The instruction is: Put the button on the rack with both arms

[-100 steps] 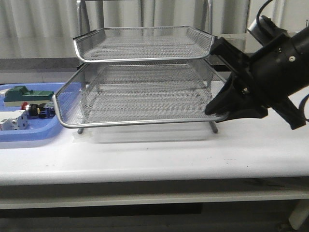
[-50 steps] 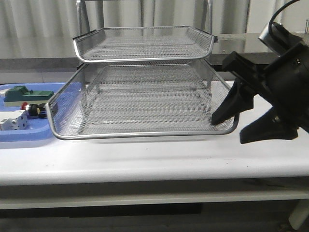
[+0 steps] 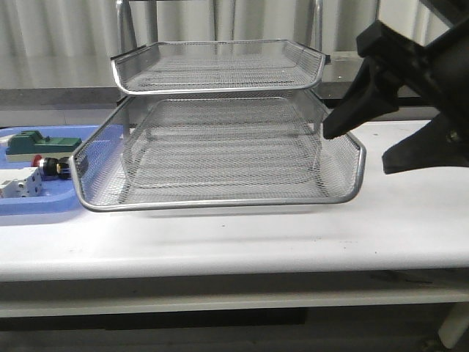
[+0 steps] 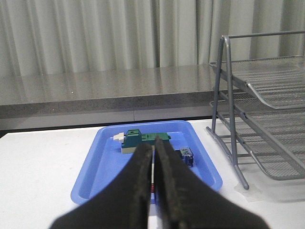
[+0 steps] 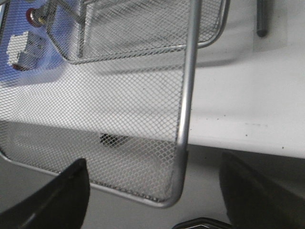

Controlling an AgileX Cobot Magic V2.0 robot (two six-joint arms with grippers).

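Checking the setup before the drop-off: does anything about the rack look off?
Yes. The rack's middle tray is slid far forward of the top tray, jutting toward the table's front edge. The right claw is open beside its corner.

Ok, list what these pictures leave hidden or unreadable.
- Button: front view, small and partly behind the rack mesh; left wrist view, small beside the shut left gripper.
- Right gripper: front view, arm cut off by the right edge.
- Rack's lowest tier: front view, screened by the pulled-out middle tray.
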